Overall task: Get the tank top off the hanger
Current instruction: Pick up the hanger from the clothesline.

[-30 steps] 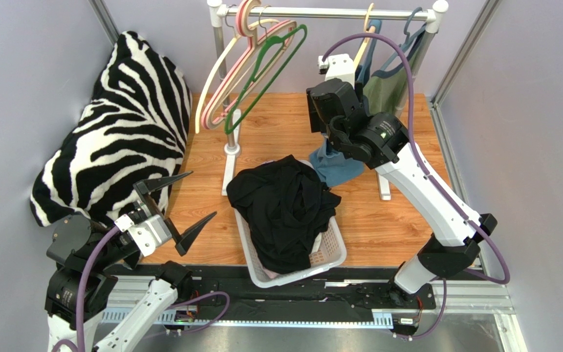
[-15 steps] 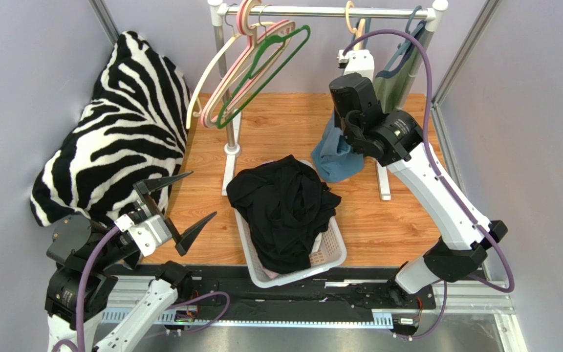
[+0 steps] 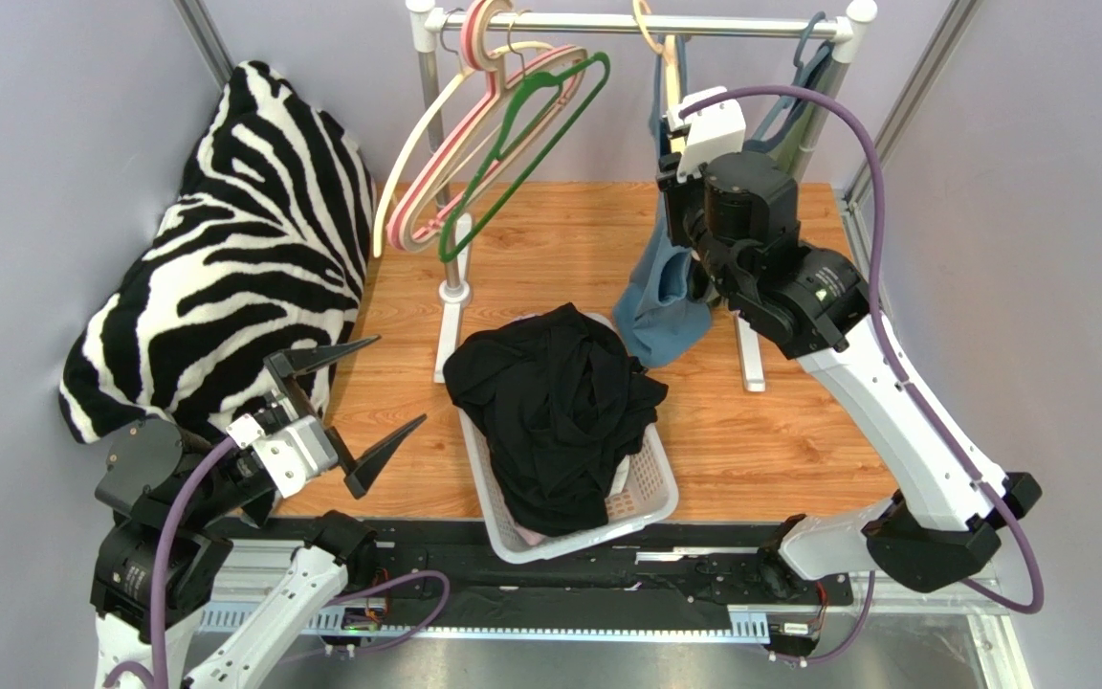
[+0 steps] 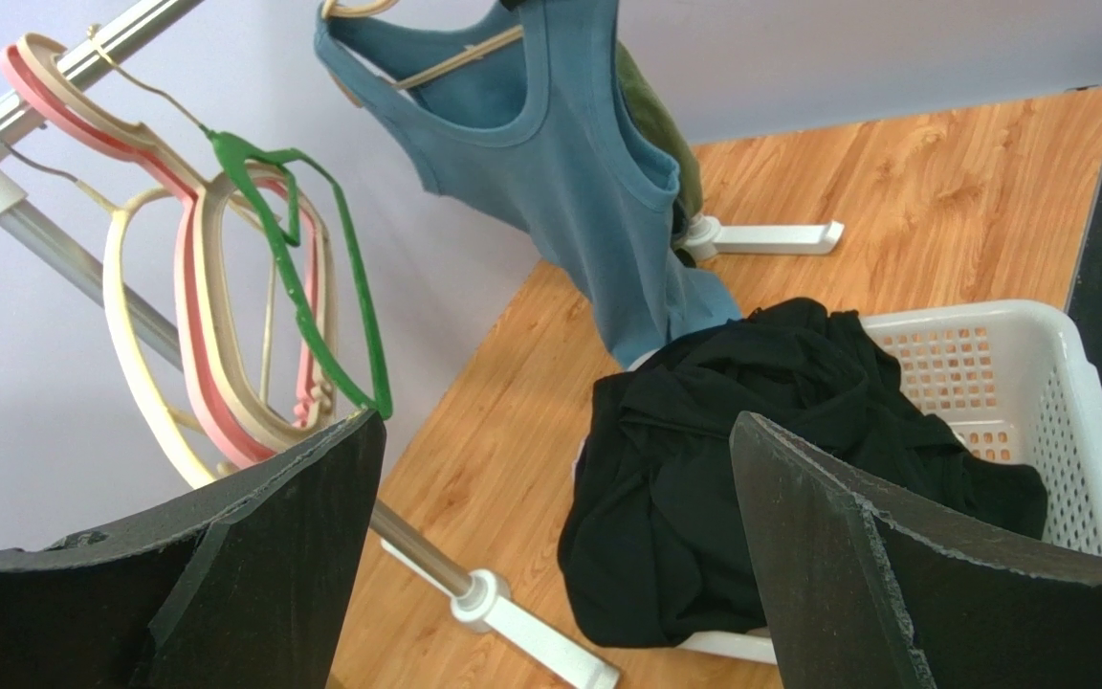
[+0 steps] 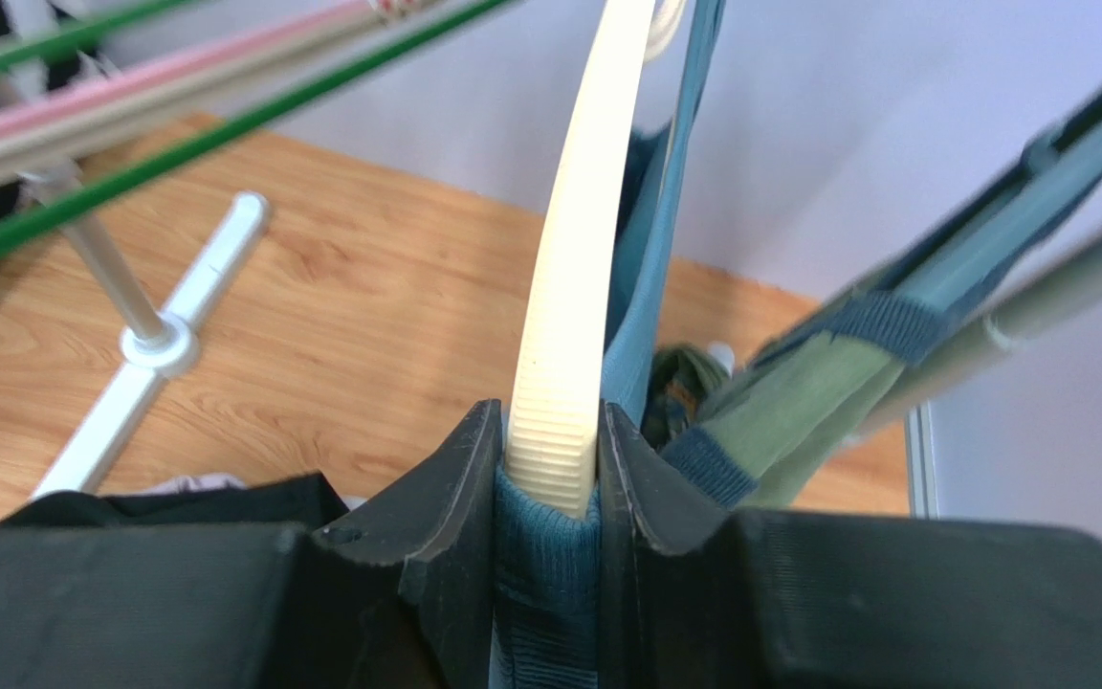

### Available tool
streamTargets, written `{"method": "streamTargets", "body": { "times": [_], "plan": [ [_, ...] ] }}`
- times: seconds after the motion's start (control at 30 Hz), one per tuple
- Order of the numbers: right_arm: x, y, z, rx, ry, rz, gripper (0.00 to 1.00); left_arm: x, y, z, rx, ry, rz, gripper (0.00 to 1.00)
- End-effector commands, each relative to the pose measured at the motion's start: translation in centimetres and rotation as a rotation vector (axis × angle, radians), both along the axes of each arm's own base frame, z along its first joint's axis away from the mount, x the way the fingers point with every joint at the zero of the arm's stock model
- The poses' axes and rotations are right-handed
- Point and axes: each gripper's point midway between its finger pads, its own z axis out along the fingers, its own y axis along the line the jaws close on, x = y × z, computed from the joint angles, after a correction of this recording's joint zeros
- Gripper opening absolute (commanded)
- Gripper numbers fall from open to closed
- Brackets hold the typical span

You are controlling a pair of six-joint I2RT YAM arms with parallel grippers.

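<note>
Right wrist view first, Mara: what has the right gripper (image 5: 554, 467) got?

Jaws drawn nearly together, Tom, pinching the cream hanger (image 5: 579, 259) near the end of its arm. The ribbed strap of the blue tank top (image 5: 548, 582) is caught between the pads just under it. The hanger's arm runs up and away from the fingers, and a green and navy garment (image 5: 816, 381) hangs just beside it on the right.

Left wrist view?

The left gripper (image 4: 557, 418) is spread wide with nothing in it. The tank top hangs well ahead of it and higher, draped on that hanger. Its hem reaches down near the black clothes (image 4: 686, 416) in the white basket (image 4: 988, 366).

Top external?

The right arm is raised to the rail (image 3: 571, 23), right at the hanger. The left arm sits low at the near left corner beside the zebra-striped cushion (image 3: 212, 259), well apart from the garment. The top's long axis is vertical, with the shoulders under the rail and the hem behind the basket.

So what does the move turn on?

I'd say the strap has to slide off the hanger's tip, down the slope toward the right gripper, so the right arm is the nearer one. As hanger and strap are pinched together, a pull would probably drag the hanger along too.
</note>
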Motion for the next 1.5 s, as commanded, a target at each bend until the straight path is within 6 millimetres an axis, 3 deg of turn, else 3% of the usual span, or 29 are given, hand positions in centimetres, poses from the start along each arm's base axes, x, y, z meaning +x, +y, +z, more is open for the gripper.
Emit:
{"method": "streamTargets", "body": {
  "times": [0.0,0.17,0.2,0.27,0.33,0.47,0.53,0.6,0.63,0.67,0.7,1.0,1.47],
  "plan": [
    [-0.7,0.1,7.7,0.06,-0.252,0.113,0.0,0.3,-0.2,0.2,-0.024,0.013,-0.003,0.99],
    [-1.8,0.1,6.7,0.108,-0.237,0.151,0.0,0.5,-0.1,0.0,-0.026,0.017,0.009,0.99],
    [-1.7,0.3,5.1,0.11,-0.209,0.155,0.0,0.5,-0.1,-0.1,-0.026,0.018,0.009,0.99],
    [-2.4,-0.1,4.8,0.135,-0.219,0.159,0.0,0.6,-0.1,-0.1,-0.027,0.02,0.012,0.99],
    [-2.2,0.1,3.0,0.136,-0.194,0.152,0.0,0.6,-0.1,0.0,-0.028,0.021,0.012,0.99],
    [-2.1,0.3,1.2,0.173,-0.203,0.158,0.0,0.8,-0.2,0.0,-0.03,0.024,0.015,0.99],
    [-2.5,0.8,2.5,0.228,-0.271,0.195,0.0,0.8,-0.2,0.0,-0.033,0.029,0.012,0.99],
    [-2.1,1.1,2.1,0.262,-0.291,0.196,0.0,0.8,-0.3,0.0,-0.033,0.033,0.008,0.99],
    [-2.3,1.1,3.6,0.311,-0.347,0.201,0.0,0.8,-0.3,0.0,-0.034,0.034,0.009,0.99],
    [-2.1,1.3,3.3,0.333,-0.349,0.201,0.0,0.8,-0.2,0.1,-0.036,0.031,0.012,0.99],
    [-2.3,1.4,5.3,0.389,-0.428,0.216,0.0,0.8,-0.2,0.1,-0.036,0.03,0.012,0.99],
    [-2.1,2.1,9.0,0.517,-0.528,0.265,0.0,0.9,0.1,-0.3,-0.034,0.032,0.031,0.99],
    [-2.9,1.9,10.9,0.617,-0.645,0.295,0.0,1.1,0.2,-0.5,-0.034,0.033,0.043,0.99]
  ]
}}
